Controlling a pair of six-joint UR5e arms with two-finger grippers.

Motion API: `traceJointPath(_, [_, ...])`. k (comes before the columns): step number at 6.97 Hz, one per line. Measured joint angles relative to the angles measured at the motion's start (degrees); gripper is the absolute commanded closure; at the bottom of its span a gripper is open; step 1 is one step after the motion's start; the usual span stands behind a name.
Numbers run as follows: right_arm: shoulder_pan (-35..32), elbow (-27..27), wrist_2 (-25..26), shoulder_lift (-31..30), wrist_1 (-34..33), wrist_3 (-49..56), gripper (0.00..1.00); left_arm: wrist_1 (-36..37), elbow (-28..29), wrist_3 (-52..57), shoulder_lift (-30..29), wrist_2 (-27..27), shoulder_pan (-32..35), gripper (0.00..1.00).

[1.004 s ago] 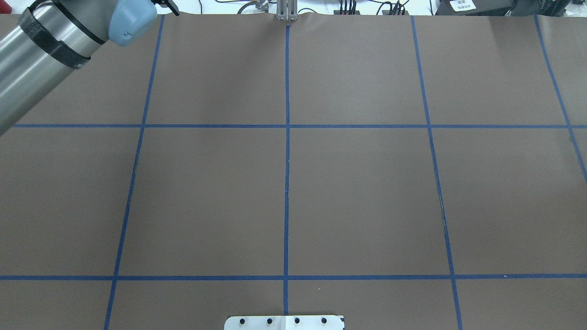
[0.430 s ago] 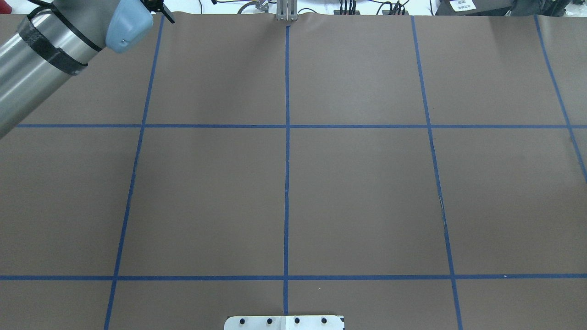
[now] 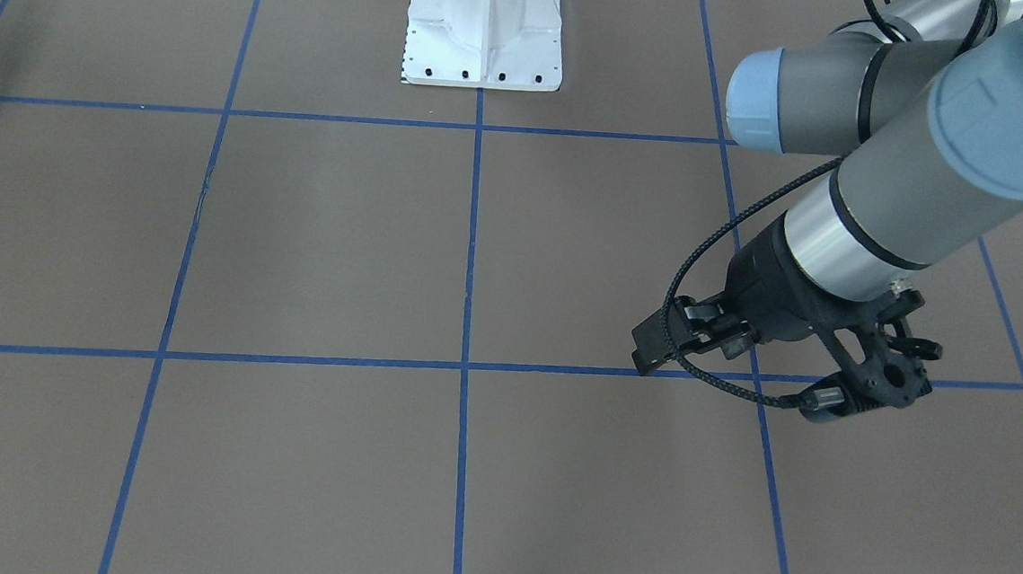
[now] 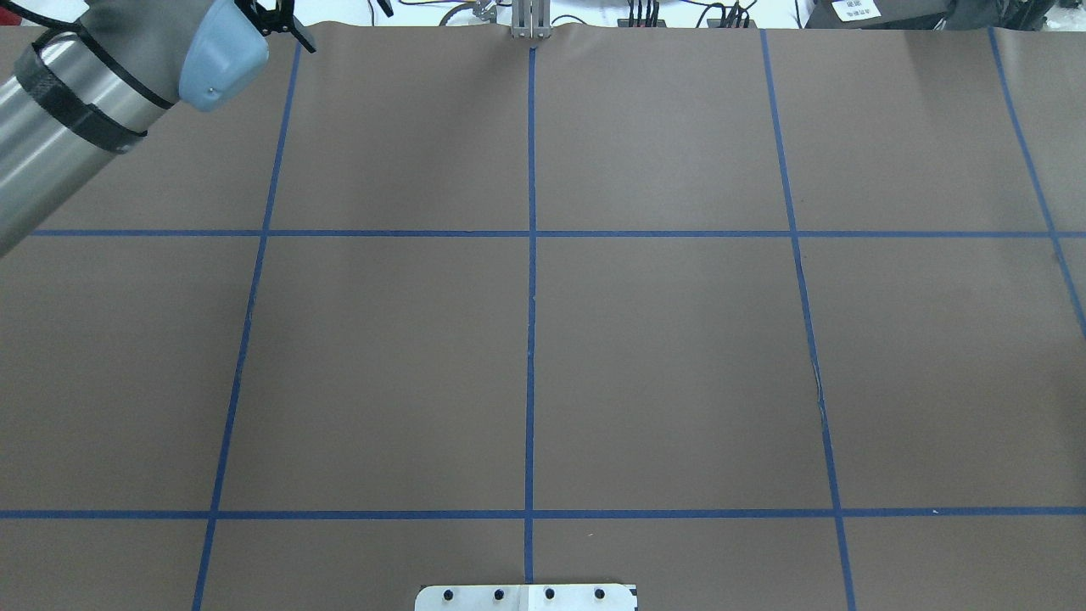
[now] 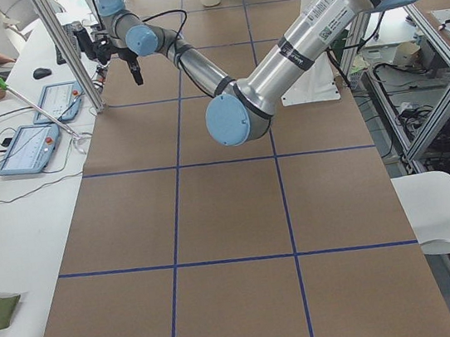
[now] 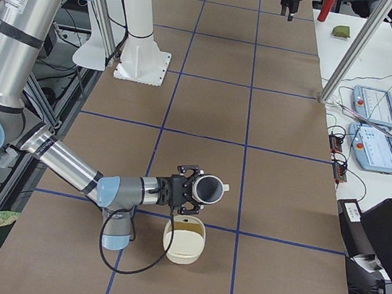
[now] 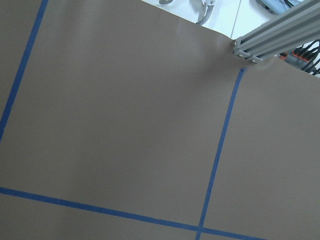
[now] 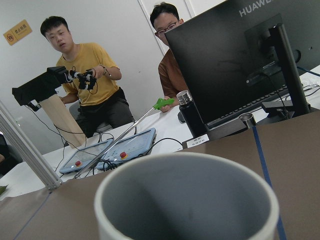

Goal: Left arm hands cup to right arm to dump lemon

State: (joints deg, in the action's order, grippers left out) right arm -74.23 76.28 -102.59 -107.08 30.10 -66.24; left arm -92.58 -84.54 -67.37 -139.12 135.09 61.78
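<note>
The cup (image 6: 210, 188) lies tipped on its side in my right gripper (image 6: 194, 189), mouth outward, just above a cream bowl (image 6: 182, 244). In the right wrist view its rim and grey inside (image 8: 185, 200) fill the bottom, and no lemon shows in it. A yellowish patch shows inside the bowl, too small to tell what it is. My left gripper (image 3: 649, 345) hangs over the brown mat at the far left part of the table, open and empty. Its wrist view shows mostly mat and blue tape.
The white robot base (image 3: 484, 33) stands at the table's near edge. An aluminium post (image 6: 355, 52) and control tablets (image 6: 373, 106) are on the operators' side. A monitor (image 8: 235, 60), a black bottle (image 8: 190, 117) and two people are beyond the table.
In the overhead view my left arm has drawn back a little from the far edge. Nothing else on the mat has changed.
</note>
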Motion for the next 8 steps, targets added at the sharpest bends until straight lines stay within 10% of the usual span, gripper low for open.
traceJointPath(5, [0.57, 21.00, 2.14, 14.76, -50.51, 27.77, 0.80, 0.03, -6.49, -2.95, 3.20, -0.41, -4.33, 0.00])
traceJointPath(8, [14.52, 21.30, 21.71, 23.54, -63.93, 41.24, 0.77, 0.13, -7.06, -5.63, 1.74, -0.42, -6.28, 0.00])
